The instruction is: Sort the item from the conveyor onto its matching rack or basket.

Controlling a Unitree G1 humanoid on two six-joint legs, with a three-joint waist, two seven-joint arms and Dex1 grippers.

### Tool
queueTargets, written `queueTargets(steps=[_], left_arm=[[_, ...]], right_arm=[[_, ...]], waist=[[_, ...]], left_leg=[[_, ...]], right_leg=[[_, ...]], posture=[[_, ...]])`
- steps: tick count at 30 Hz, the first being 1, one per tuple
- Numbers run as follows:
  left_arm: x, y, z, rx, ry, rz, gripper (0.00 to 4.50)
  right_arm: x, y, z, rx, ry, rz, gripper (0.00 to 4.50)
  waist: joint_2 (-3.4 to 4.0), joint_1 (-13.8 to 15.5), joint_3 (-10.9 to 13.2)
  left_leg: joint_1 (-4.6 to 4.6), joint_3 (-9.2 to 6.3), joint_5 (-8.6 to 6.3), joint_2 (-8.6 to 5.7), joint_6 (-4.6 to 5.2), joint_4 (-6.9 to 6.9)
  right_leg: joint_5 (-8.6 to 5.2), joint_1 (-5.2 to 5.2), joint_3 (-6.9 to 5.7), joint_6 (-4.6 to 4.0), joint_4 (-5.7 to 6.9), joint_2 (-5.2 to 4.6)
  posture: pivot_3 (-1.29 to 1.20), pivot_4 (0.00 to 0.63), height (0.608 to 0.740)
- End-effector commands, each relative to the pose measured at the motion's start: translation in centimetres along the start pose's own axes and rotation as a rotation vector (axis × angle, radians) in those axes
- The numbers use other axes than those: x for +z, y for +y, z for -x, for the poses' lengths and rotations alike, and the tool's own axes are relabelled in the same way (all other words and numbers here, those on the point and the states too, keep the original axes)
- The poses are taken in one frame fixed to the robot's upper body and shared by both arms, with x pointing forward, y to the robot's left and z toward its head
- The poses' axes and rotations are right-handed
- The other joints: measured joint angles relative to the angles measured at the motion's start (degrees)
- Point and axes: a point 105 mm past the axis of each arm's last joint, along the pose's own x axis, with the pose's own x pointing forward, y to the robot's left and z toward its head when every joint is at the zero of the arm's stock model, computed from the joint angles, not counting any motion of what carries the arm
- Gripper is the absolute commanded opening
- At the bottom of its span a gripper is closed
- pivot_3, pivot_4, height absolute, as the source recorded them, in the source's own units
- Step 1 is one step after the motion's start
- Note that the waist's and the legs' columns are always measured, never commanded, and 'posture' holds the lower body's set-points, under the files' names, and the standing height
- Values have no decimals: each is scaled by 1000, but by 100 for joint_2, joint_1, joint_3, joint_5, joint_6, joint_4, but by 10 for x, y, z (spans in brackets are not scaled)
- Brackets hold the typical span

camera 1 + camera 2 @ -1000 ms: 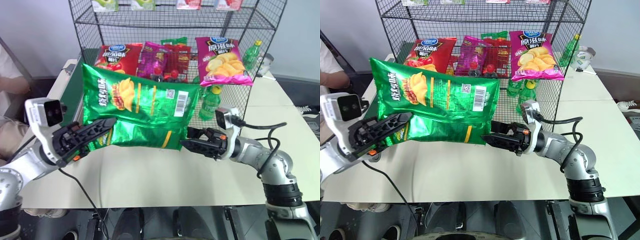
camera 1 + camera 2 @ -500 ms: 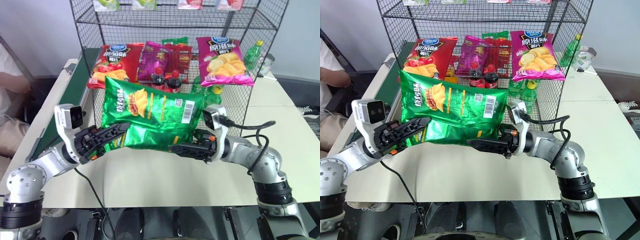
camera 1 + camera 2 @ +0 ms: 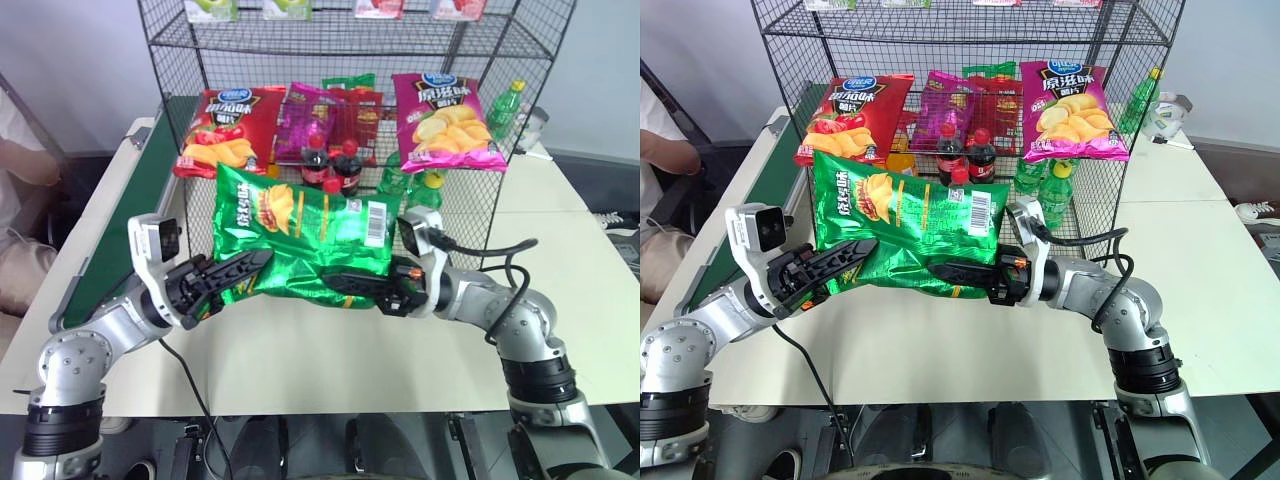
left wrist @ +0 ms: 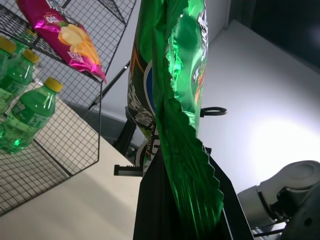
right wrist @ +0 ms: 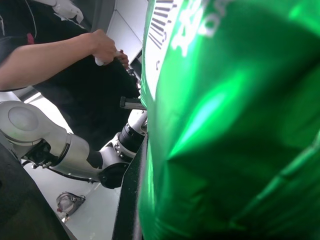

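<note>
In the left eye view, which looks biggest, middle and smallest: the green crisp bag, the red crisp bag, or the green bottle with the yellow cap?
1. Green crisp bag, though it is nearer the camera.
2. Red crisp bag.
3. Green bottle with the yellow cap, partly hidden.

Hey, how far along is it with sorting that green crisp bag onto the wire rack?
Done: the green crisp bag is off the conveyor. In hand: the left gripper and right gripper both pinch its lower edge, holding it above the table. Left: placing it on the black wire rack.
</note>
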Motion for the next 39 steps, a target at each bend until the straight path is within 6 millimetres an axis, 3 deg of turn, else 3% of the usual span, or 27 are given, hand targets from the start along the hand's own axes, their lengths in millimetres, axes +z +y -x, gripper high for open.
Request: queueTargets(steps=[1,3,8,10,11,17,22,27,33,39], left_arm=[[6,1,2,25,-5,-30,250],[8,1,4,33,-7,-33,779],[19,3,20,119,-38,-103,3306],[22,6,33,176,-40,-131,4344],[25,8,40,212,-43,-160,4500],[32,16,68,376,-33,-332,4500],[47,30,79,528,-30,-608,4500],[47,32,71,537,39,-761,4500],[48,36,63,523,19,-773,4500],[43,36,59,530,2,-785,4500]], right_arm=[[8,7,-5,35,-14,50,97],[8,6,-5,25,-11,60,97],[11,3,0,-46,5,171,97],[13,-2,3,-122,40,317,97],[16,-2,4,-146,35,372,97],[26,5,4,-218,153,867,97],[63,7,-1,-346,218,1367,97],[99,0,-2,-503,282,1712,97],[121,-12,-1,-622,342,1960,97],[144,-49,16,-883,534,2108,97]], waist=[[0,-1,0],[0,-2,0],[0,-19,0],[0,-15,0],[0,-15,0],[-1,-1,1],[-3,14,3],[-7,12,4],[-8,4,5],[-8,-28,5]], left_leg=[[0,0,0,0,0,0],[0,0,0,0,0,0],[-1,0,0,0,0,-3],[-1,0,0,0,0,-5],[-3,0,0,0,0,-5],[-8,2,0,-2,0,-6],[-8,3,1,-2,-1,-4],[-8,5,1,-2,-2,-9],[-11,7,1,-1,-3,-7],[-11,8,3,-1,-5,-7]], right_leg=[[0,0,0,0,0,0],[0,0,0,0,0,-1],[0,-2,0,0,-1,-1],[0,-4,1,0,-1,-2],[0,-7,0,0,-1,-2],[0,-12,1,-1,-4,-5],[0,-11,1,-1,-4,-7],[0,-14,1,-1,-6,-7],[0,-15,2,-1,-6,-8],[0,-18,2,-1,-2,-8]], posture=[[0,150,739],[0,150,739],[0,150,739],[0,150,739],[0,150,739],[0,150,739],[0,150,739],[0,150,739],[0,150,739],[0,150,739]])
